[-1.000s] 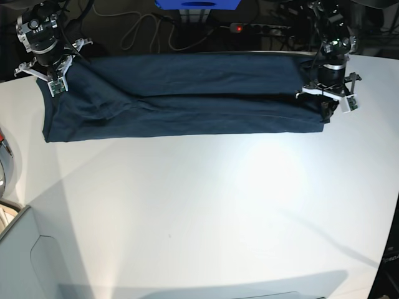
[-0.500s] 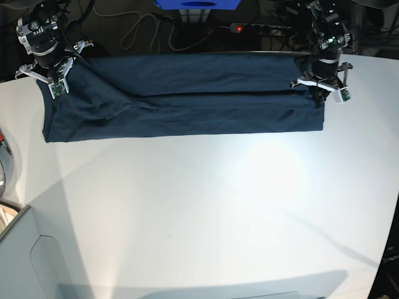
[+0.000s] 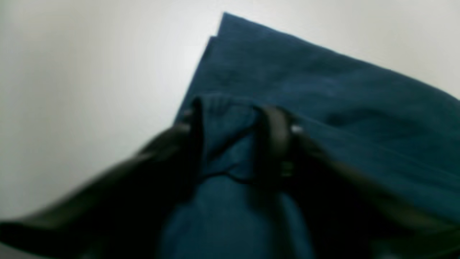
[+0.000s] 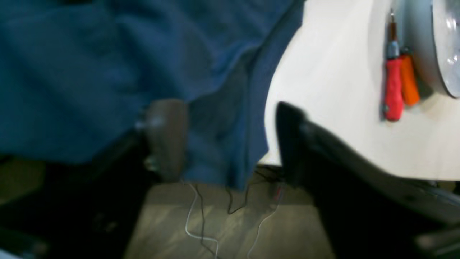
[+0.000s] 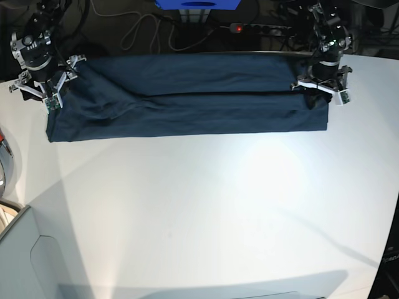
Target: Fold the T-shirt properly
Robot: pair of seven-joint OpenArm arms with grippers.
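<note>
The dark navy T-shirt lies folded into a long strip across the far side of the white table. In the base view my left gripper is over the strip's right end and my right gripper is at its left end. In the left wrist view the left gripper stands open, a loose fold of the T-shirt between its fingers. In the right wrist view the right gripper is open wide, with the T-shirt's edge hanging over the table's edge between its fingers.
A red-handled tool and an orange-handled one lie by a grey round object near the table's left edge. Cables and a power strip are on the floor behind the table. A grey panel sits front left.
Both grippers have opened and let go of the cloth. The right gripper has shifted a little to the left, toward the table's edge. The strip is still rumpled.
</note>
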